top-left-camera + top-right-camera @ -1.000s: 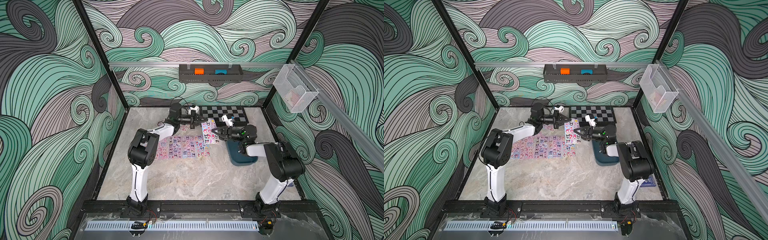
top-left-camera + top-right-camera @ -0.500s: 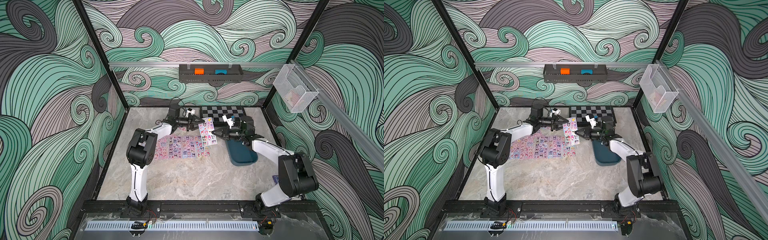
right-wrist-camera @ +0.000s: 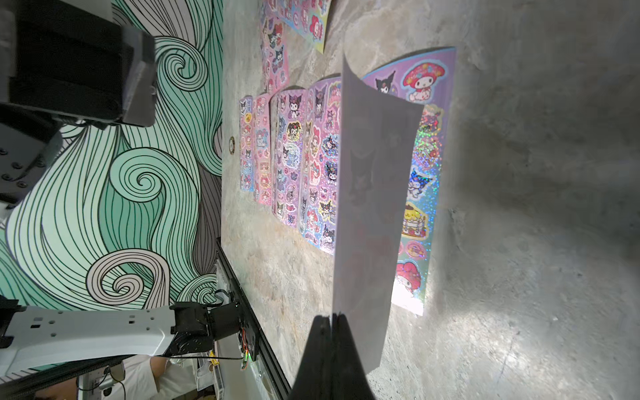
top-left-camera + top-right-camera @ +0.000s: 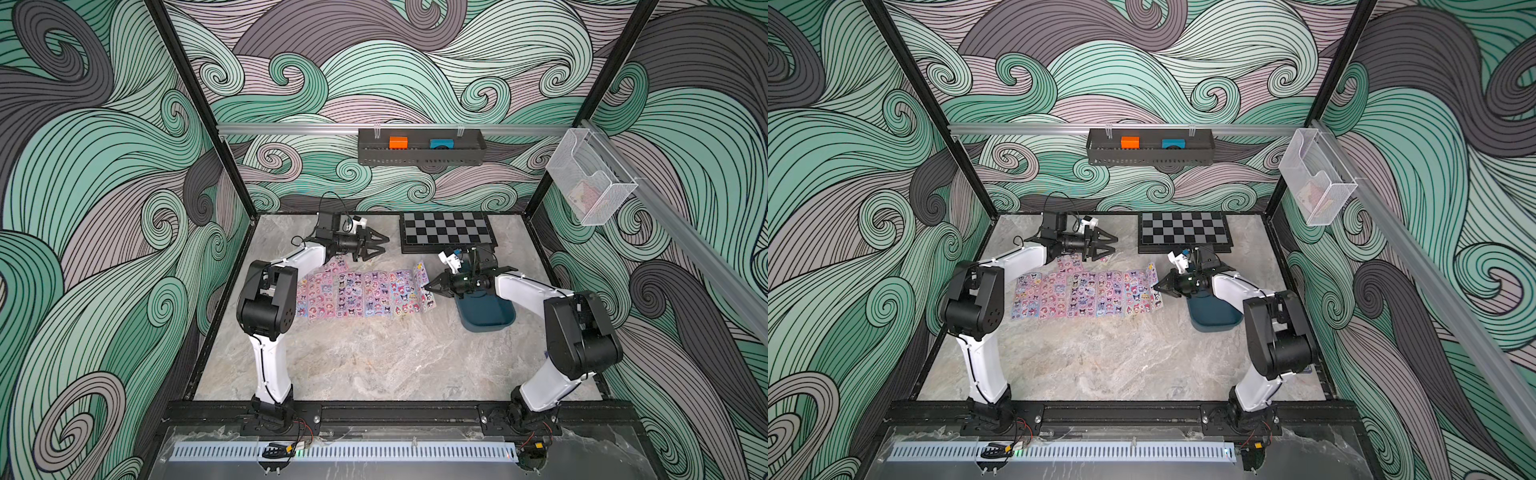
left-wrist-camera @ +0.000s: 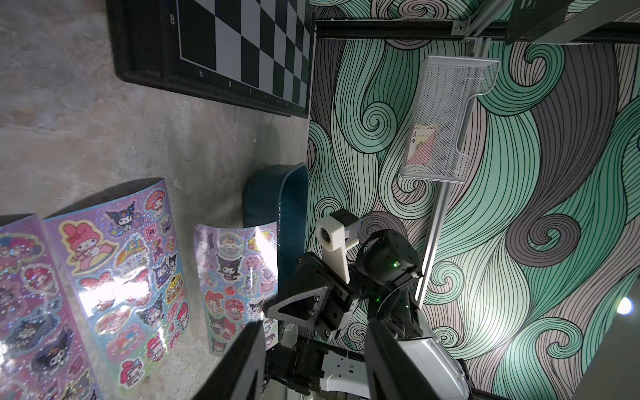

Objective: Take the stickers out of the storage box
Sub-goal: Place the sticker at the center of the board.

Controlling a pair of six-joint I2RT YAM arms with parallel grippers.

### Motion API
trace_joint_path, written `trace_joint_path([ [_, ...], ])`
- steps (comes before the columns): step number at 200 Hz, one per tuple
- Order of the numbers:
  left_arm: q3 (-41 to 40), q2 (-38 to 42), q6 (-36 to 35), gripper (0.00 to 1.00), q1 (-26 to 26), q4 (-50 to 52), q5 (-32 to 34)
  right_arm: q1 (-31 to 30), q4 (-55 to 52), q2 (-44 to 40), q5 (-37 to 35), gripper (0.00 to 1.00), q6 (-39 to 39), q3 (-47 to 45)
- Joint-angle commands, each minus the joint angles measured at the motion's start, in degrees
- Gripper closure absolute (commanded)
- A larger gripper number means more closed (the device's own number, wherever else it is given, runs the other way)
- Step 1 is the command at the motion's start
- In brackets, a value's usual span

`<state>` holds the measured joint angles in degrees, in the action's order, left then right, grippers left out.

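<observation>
Stickers lie in a row on the table beside the box. My right gripper pinches one more sheet by its edge, standing upright. My left gripper hangs half-open and empty. If I release now, I reckon the floppy sheet may fall across its neighbour.

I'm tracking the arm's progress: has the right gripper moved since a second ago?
Yes. The right gripper, shut on a sticker sheet, has drawn away from the chessboard toward the front of the table.
</observation>
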<state>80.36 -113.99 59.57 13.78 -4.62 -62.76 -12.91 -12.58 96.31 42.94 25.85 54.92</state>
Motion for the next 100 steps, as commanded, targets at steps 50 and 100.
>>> trace_joint_path([
  [50,0.6,2.0,-2.9,0.49,0.2,2.2,-0.2,2.6,-9.0,4.4,-8.0,1.00,-6.3,3.5],
  [100,0.8,2.0,-3.1,0.49,0.2,2.1,-0.4,2.6,-14.2,5.5,-17.5,0.98,-9.7,5.5],
])
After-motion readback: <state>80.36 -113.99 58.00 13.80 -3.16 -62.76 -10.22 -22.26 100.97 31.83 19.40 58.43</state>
